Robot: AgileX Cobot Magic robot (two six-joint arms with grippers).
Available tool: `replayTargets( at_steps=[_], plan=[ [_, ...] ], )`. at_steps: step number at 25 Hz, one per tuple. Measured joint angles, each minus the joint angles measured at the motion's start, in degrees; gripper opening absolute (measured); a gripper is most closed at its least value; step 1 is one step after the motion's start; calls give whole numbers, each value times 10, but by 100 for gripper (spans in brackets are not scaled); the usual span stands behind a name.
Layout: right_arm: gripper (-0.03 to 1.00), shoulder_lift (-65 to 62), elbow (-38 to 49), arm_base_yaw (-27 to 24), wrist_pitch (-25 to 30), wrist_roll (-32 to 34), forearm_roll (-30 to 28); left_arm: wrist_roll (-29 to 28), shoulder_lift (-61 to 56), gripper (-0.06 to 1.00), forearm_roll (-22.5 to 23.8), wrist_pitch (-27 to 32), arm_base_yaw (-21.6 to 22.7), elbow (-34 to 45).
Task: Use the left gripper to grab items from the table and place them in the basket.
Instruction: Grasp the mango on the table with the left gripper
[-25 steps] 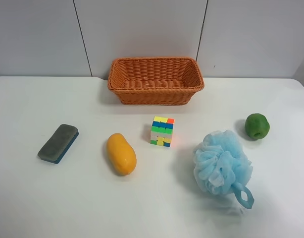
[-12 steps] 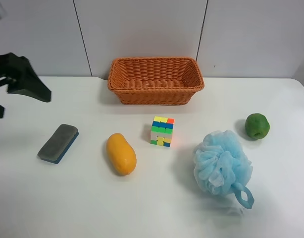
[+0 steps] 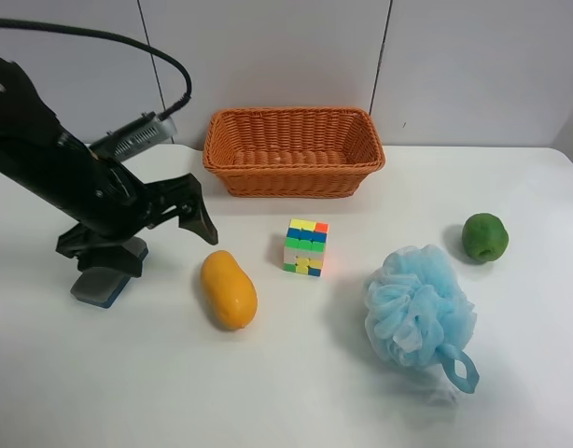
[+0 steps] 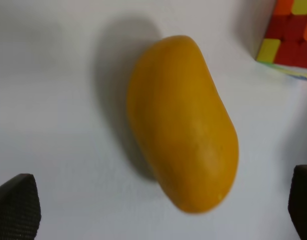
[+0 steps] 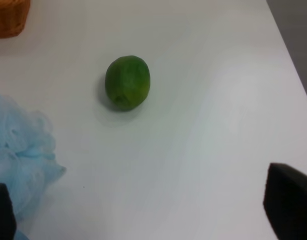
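Note:
The orange-yellow mango (image 3: 229,288) lies on the white table (image 3: 296,392) in front of the wicker basket (image 3: 294,149). The left gripper (image 3: 170,247) is on the arm at the exterior high view's left. It is open and hovers just left of and above the mango, touching nothing. In the left wrist view the mango (image 4: 183,122) lies between the open fingertips (image 4: 16,205). The arm partly hides the grey-blue eraser (image 3: 100,285). The puzzle cube (image 3: 306,247) stands right of the mango. The right gripper (image 5: 146,210) is open and empty.
A light-blue bath puff (image 3: 419,308) and a green fruit (image 3: 484,237) lie at the right; both show in the right wrist view, the puff (image 5: 18,150) and the fruit (image 5: 127,82). A corner of the cube (image 4: 288,35) shows by the mango. A grey wall stands behind the table.
The left arm has come in from the exterior high view's left edge and now reaches over the eraser toward the mango. No item has moved.

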Motion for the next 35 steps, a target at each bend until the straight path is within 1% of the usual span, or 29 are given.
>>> replayTargets(
  at_steps=[2,5,8,12,19,22,31,33,34,35],
  plan=[
    [99,0,0,0,0,0,0,1,27,99,-17,-26,-6,0],
    [99,0,0,0,0,0,0,8,55,99,-41,-41,-7,0],
    [99,0,0,0,0,0,0,15,65,99,-46,-50,-14,0],
    [99,0,0,0,0,0,0,18,68,99,-52,-75,-39,-4],
    [99,0,0,0,0,0,0,20,117,99,-66,-73,-72,-47],
    [99,0,0,0,0,0,0,21,141,99,-75,-71,-81,-52],
    [99,0,0,0,0,0,0,22,177,99,-85,-71,-81,-55],
    [99,0,0,0,0,0,0,22,179,97,-87,-74,-81,-55],
    [99,0,0,0,0,0,0,22,179,93,-87,-75,-81,-55],
    [99,0,0,0,0,0,0,24,182,87,-89,-75,-81,-55]
  ],
)
